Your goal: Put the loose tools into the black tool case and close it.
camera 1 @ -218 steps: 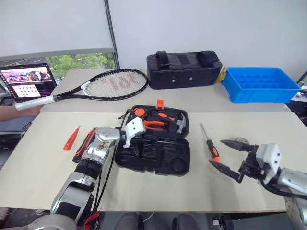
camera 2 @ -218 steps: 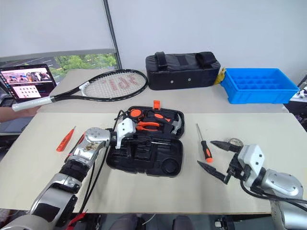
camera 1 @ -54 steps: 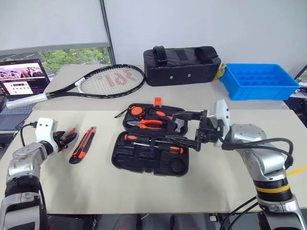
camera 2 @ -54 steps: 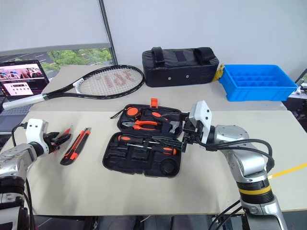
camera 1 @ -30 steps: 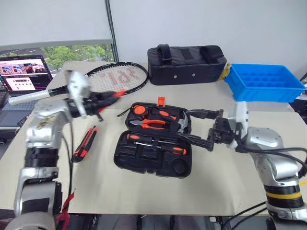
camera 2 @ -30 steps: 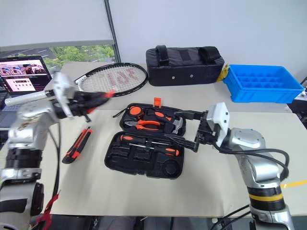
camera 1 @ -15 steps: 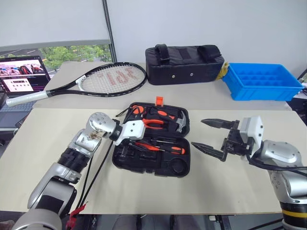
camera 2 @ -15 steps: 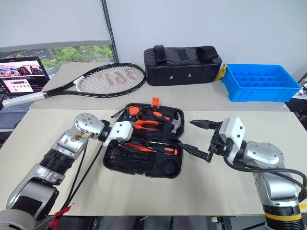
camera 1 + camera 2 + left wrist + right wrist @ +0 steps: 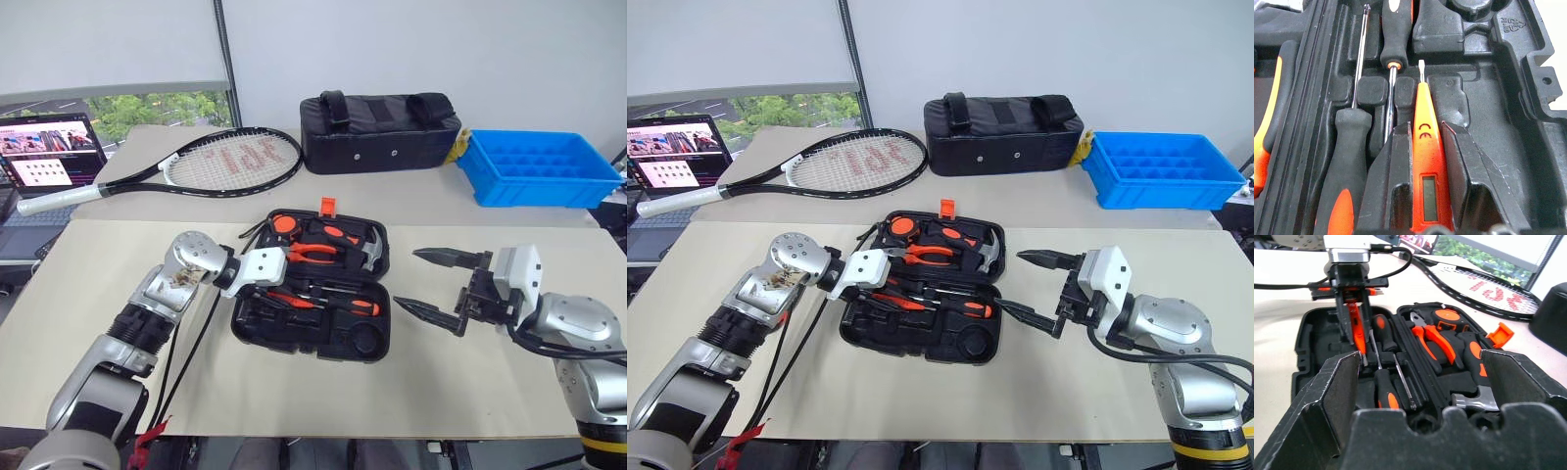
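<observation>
Left tool [image 9: 1427, 171] is clamped on the slim red screwdriver [image 9: 1426, 161], fingers bearing on both flanks of its orange-red body, blade tip pointing into the front tray of the black tool case [image 9: 372, 338]. The case lies open on the bench [image 9: 88, 294], lid half toward the racket, orange latch [image 9: 327, 207] standing at the far edge. Two orange-and-black screwdrivers [image 9: 1344, 161] already sit in the moulded recesses just beside the held one; pliers [image 9: 312, 253] and a hammer [image 9: 370, 253] occupy the lid half.

Right tool [image 9: 443, 286] hangs off the case's right side with its fingers spread wide, holding nothing, clear of the tray.

Assessment of the step in hand: seating the red screwdriver.
- The shaft appears roughly parallel to the neighbouring recesses; it should be lined up over a free slot before release, not across a rib.
- Lower until the body rests in the moulding, then part the fingers only slightly, as the neighbouring handle lies close.
- A tool left proud of its recess would likely stop the lid closing.

The utility knife cannot be located with certainty. Lid remains open.
</observation>
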{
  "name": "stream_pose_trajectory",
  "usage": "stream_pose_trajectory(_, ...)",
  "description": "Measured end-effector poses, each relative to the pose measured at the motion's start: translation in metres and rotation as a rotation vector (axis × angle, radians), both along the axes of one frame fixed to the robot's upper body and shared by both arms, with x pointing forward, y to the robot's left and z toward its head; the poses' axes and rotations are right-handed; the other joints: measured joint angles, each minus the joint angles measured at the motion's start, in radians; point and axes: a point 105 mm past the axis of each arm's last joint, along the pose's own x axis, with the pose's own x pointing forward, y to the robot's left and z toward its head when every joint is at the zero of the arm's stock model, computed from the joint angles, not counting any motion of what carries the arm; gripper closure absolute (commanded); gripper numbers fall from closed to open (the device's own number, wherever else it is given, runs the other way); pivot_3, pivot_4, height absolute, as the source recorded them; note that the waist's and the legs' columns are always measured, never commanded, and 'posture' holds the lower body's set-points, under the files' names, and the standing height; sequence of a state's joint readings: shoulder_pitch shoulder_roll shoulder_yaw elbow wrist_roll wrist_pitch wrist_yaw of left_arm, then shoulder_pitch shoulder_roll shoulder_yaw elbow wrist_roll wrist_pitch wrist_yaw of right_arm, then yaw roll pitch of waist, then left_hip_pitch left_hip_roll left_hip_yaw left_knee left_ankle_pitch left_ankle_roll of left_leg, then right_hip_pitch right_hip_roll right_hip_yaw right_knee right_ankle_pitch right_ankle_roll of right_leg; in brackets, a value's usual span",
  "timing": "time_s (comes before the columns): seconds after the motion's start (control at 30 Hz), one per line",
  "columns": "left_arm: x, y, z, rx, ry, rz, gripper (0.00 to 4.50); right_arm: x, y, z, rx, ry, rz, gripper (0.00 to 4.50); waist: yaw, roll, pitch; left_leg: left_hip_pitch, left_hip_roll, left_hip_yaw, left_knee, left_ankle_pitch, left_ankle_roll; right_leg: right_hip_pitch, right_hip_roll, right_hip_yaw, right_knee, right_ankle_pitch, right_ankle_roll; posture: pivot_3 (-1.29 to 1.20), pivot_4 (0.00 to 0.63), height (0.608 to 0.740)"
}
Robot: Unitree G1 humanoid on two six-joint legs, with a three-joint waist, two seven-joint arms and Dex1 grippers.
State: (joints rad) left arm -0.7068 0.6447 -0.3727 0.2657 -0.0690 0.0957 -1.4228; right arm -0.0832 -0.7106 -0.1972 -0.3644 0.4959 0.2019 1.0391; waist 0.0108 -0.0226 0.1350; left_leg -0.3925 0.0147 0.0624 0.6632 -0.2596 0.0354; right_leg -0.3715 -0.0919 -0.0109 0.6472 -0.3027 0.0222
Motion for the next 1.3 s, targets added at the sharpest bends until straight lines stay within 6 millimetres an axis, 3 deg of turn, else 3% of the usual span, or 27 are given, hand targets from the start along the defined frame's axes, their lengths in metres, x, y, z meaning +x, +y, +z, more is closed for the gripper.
stream_pose_trajectory(0.37,0.001,0.005,-0.005,0.033,-0.016,0.012,4.05,-0.008,-0.003,-0.006,-0.033,0.075,0.053,0.0,0.0,0.0,0.0,0.001,0.0,0.0,0.001,0.0,0.0,0.001,0.0,0.0,0.0,0.0,0.0,0.0,0.15,0.729)
stream_pose_trajectory(0.8,0.004,-0.001,-0.007,0.03,-0.042,0.006,4.05,-0.007,-0.002,-0.006,-0.03,0.069,0.051,0.0,0.006,0.0,0.0,0.001,0.0,-0.001,0.004,0.0,0.0,0.003,-0.001,-0.001,0.0,0.0,0.0,0.0,0.15,0.729)
stream_pose_trajectory(0.87,0.005,-0.005,-0.007,0.022,-0.043,0.002,3.05,-0.007,-0.002,-0.006,-0.028,0.068,0.048,0.0,0.008,0.0,0.0,0.001,0.0,-0.001,0.005,0.0,0.0,0.004,-0.001,-0.001,0.001,0.0,0.0,0.0,0.15,0.729)
stream_pose_trajectory(0.97,0.007,-0.012,-0.004,-0.01,-0.058,0.008,2.15,-0.007,0.0,-0.007,-0.023,0.072,0.054,0.0,0.008,0.0,0.0,0.001,0.0,-0.001,0.005,0.0,0.001,0.003,-0.001,-0.001,0.001,0.0,0.0,0.0,0.15,0.729)
stream_pose_trajectory(1.17,0.002,-0.023,0.015,-0.135,-0.045,-0.006,2.15,-0.007,0.0,-0.008,-0.022,0.073,0.054,0.0,0.0,0.0,0.0,0.0,0.0,-0.001,0.005,-0.001,0.001,0.003,0.0,-0.001,0.001,0.0,0.0,0.0,0.15,0.729)
stream_pose_trajectory(1.3,-0.009,-0.02,0.034,-0.239,0.01,-0.003,3.3,-0.007,0.0,-0.007,-0.021,0.063,0.056,0.0,-0.006,0.0,0.0,0.001,0.001,-0.001,0.005,-0.001,0.001,0.003,0.0,0.0,0.001,0.0,0.0,0.0,0.15,0.729)
